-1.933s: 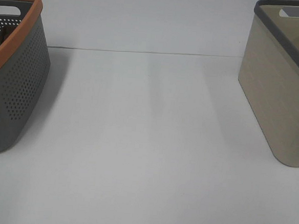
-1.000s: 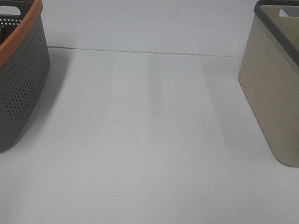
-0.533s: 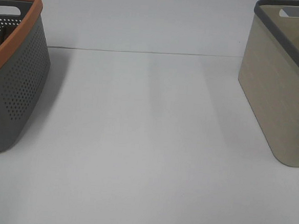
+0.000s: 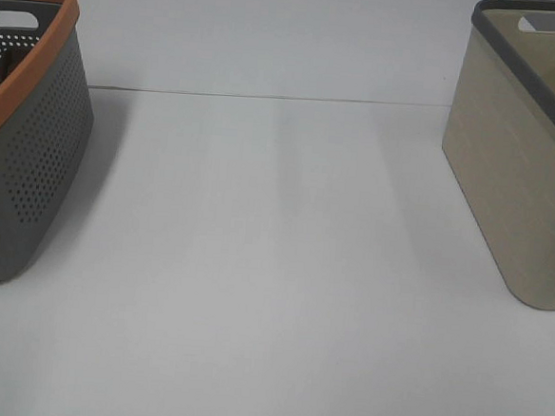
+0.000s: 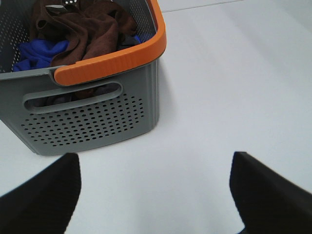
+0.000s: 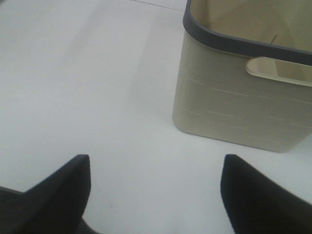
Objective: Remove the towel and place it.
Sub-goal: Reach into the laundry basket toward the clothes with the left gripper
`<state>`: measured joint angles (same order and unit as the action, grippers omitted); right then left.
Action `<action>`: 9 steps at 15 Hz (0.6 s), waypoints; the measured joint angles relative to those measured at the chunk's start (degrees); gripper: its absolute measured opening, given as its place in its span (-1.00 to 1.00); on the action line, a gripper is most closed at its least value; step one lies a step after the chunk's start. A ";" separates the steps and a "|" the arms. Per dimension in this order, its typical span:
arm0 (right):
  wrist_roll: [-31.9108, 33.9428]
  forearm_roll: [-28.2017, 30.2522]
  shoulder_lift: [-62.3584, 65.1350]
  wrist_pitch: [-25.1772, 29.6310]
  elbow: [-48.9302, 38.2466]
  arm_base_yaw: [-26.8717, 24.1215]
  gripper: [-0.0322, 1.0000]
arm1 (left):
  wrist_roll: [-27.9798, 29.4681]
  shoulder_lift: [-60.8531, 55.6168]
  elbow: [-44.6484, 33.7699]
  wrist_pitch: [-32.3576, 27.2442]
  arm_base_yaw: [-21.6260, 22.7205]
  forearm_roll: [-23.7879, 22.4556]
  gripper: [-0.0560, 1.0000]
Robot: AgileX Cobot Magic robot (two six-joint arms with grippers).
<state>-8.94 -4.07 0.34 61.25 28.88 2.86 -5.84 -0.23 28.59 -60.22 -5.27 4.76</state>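
**Surroundings: two baskets on a white surface**

1. Tabletop [image 4: 272, 284]: white and matte. A thin seam [image 4: 266, 98] runs across its far part.
2. Grey basket [image 4: 34, 153]: perforated plastic walls, orange rim, slot handle in an end wall. It stands at the left edge of the high view, partly cropped.
3. Blue cloth [image 5: 36, 54]: crumpled inside the grey basket, low against one wall.
4. Beige basket [image 4: 512, 186]: smooth walls with faint panel lines, dark grey rim, cut-out handles. It stands at the right edge, well apart from the grey basket.
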 joint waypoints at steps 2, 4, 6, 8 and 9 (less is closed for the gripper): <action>0.00 0.00 0.00 0.00 0.00 0.00 0.45 | 0.00 0.00 0.00 0.00 0.00 0.00 0.61; 0.00 0.00 0.00 0.00 0.00 0.00 0.45 | 0.00 0.00 0.00 0.00 0.00 0.00 0.61; 0.00 0.00 0.00 0.00 0.00 0.00 0.45 | 0.00 0.00 0.00 0.00 0.00 0.00 0.61; 0.00 0.00 0.00 0.00 0.00 0.00 0.45 | 0.00 0.00 0.00 0.00 0.00 0.00 0.61; 0.00 0.00 0.00 0.00 0.00 0.00 0.45 | 0.00 0.00 0.00 0.00 0.00 0.00 0.61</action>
<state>-8.94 -4.07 0.34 61.25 28.88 2.86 -5.84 -0.23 28.59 -60.22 -5.27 4.76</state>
